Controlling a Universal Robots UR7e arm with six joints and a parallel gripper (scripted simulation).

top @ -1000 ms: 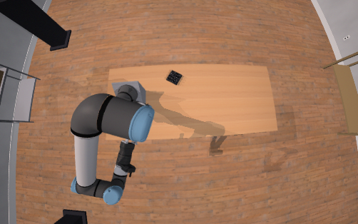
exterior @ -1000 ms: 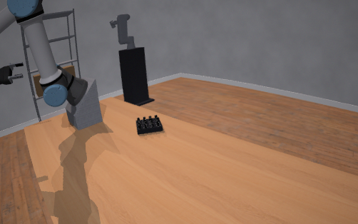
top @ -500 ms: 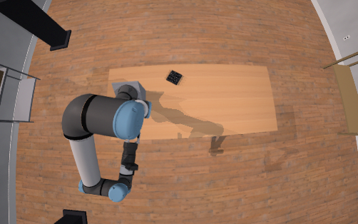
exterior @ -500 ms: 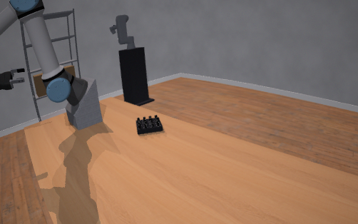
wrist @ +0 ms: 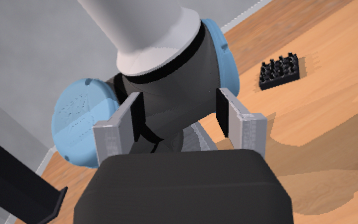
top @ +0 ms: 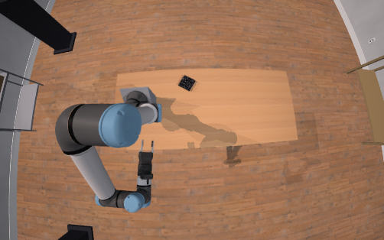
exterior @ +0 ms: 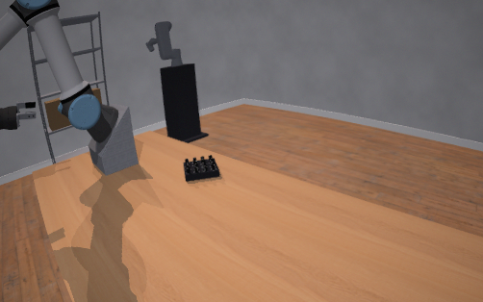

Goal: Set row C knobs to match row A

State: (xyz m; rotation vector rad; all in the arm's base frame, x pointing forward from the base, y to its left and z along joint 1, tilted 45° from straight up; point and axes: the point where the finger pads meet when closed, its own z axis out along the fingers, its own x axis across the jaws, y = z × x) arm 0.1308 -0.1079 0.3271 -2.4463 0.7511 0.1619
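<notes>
1. Wooden floorboards (top: 237,34) (exterior: 298,139) and plain grey walls (exterior: 337,58) surround the tabletop (top: 248,103) (exterior: 289,226) (wrist: 330,115).
2. End effector (top: 147,142) (exterior: 33,110) (wrist: 180,105): open, fingers wide apart, nothing between them. In the top view it lies toward 8 o'clock of the tabletop's centre.
3. Arm (top: 92,168) (exterior: 58,53) (wrist: 170,95): folded; its grey mounting block (top: 149,93) (exterior: 124,151) (wrist: 202,140) stands toward 10 o'clock of that centre.
4. Knob box (top: 187,82) (exterior: 202,169) (wrist: 280,72): on the tabletop, toward 11 o'clock of centre and 1 o'clock of the end effector, turned askew. Pointer lines, names and socket too small to read; which side is rear cannot be told.
5. Handling, judged: rigid knobs, probably smooth, light to turn until an end stop. Grip one knob across its sides, vertically, and rotate gently. The box may be light enough to slide or twist under side load.
6. Obstacles, judged: neighbouring knobs stand close; open fingers could nudge them. The arm's own links and block lie near the route.
7. Further out, top view: shelf rack (top: 27,107) (exterior: 79,20) at 9 o'clock, black pedestal (top: 38,27) (exterior: 180,101) at 10; both well apart from the box.
</notes>
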